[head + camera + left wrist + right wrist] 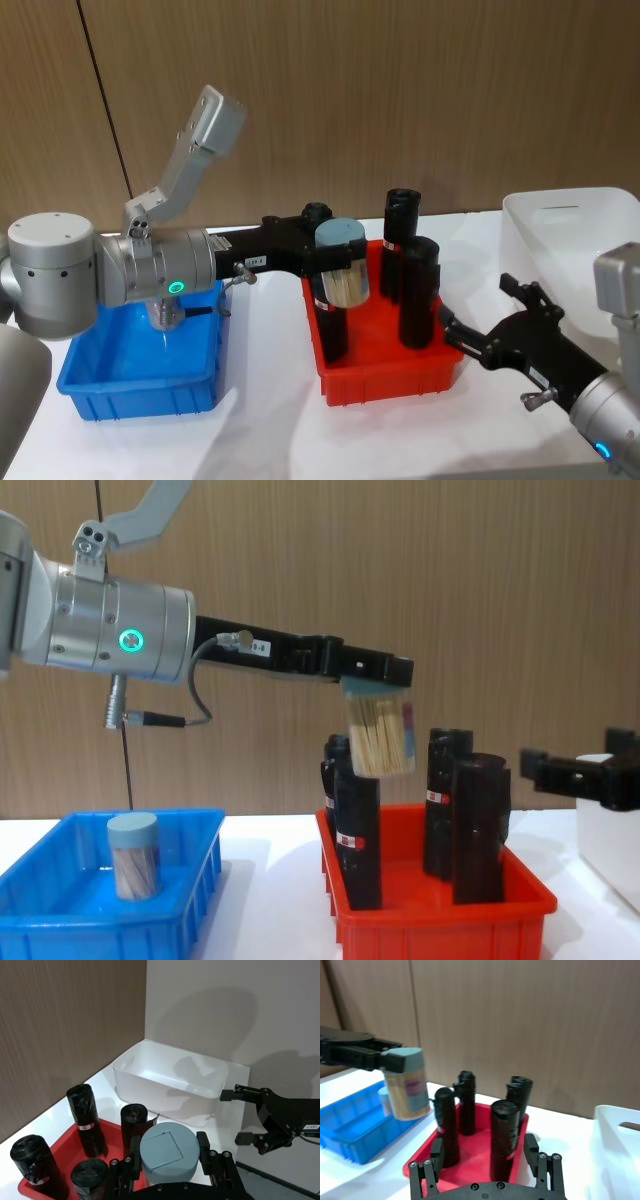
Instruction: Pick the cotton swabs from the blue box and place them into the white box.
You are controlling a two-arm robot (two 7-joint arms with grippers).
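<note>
My left gripper (377,687) clamps 1 cotton swabs tub (342,275) over the red bin (400,382), long axis nearly vertical, lid up. The blue box (140,388) lies at its 9 o'clock, the white box (560,245) at 3. My right gripper (482,315) is spread wide.

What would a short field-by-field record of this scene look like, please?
Left hand: shut on the held cotton swab tub, in the air over the red bin
Right hand: open, beside the red bin, near the white box
Blue box: second cotton swab tub stands inside
White box: looks empty
Red bin: black cylinders stand upright inside
</note>
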